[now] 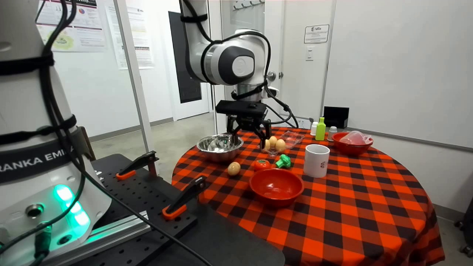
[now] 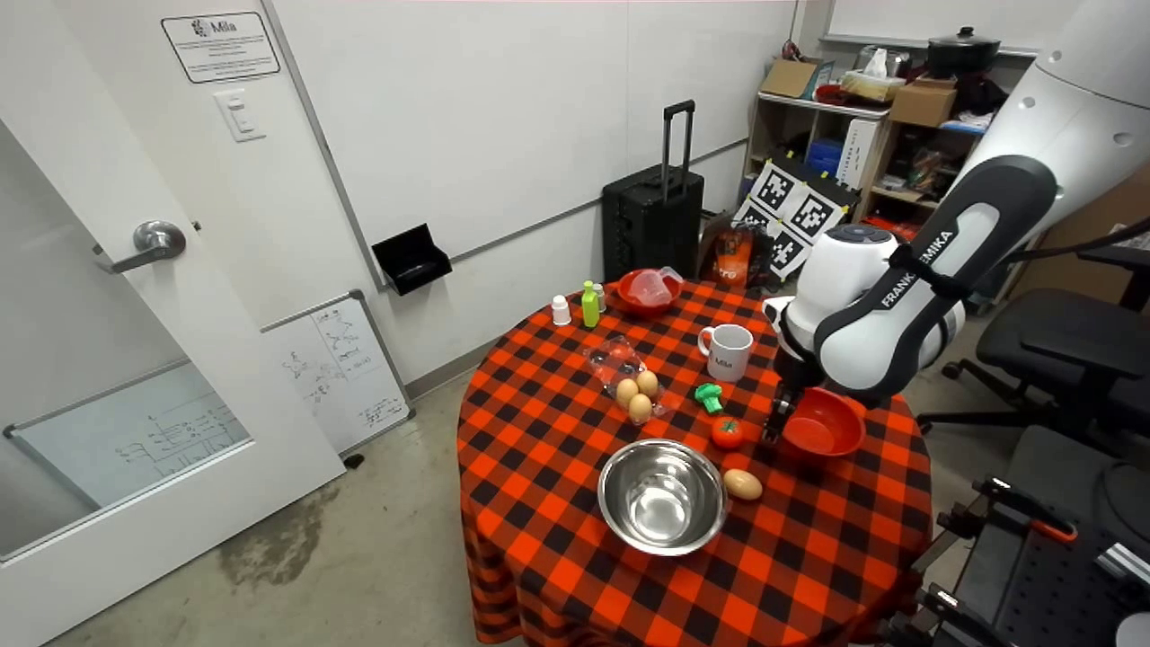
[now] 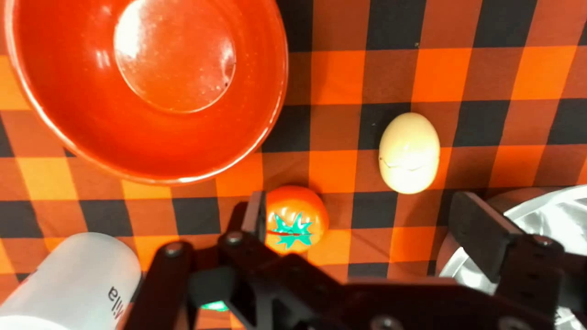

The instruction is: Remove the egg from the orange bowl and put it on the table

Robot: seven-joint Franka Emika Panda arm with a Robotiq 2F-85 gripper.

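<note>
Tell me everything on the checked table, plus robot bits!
table: 1, red-black, underneath
orange bowl: 1, orange-red, on table
steel bowl: 1, silver, on table
egg: 1, cream, between those bowls
tomato: 1, red, by orange bowl
broccoli: 1, green, by tomato
mug: 1, white, by broccoli
carton: 1, clear, on table
carton eggs: 3, tan, in carton
bottle: 1, lime, on table
shakers: 2, pale, by bottle
red bowl: 1, red, by shakers
clear thing: 1, pinkish, in red bowl
arm: 1, white, partly over table
gripper: 1, black, open over table
</note>
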